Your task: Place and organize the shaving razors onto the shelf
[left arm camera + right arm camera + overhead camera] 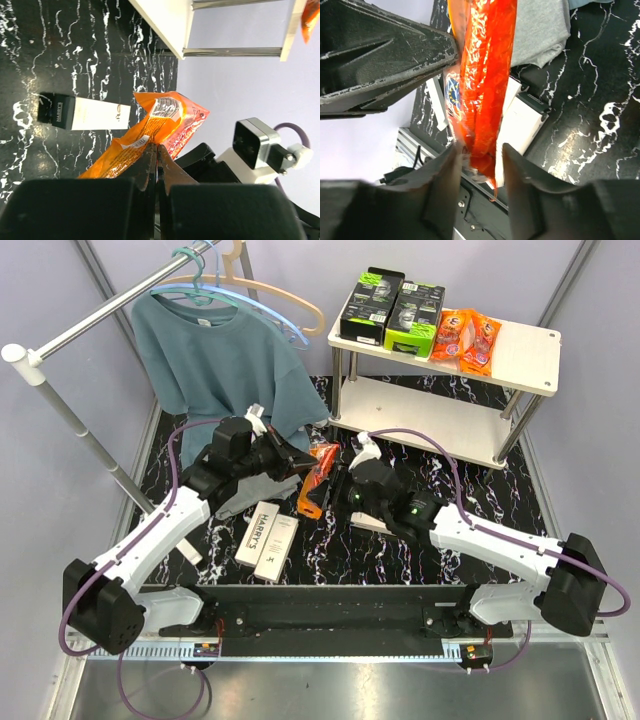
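Shelf: 2 boxes, 2 packs (3rd pack held).

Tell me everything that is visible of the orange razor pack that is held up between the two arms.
The orange blister pack is flat and long, made of glossy, crinkled plastic film, with a small white printed label. It is held up above the black marbled table. The left hand is shut on one thin edge of it. Its other end lies between the jaws of the right hand, which stand apart on either side and have not yet closed on it.
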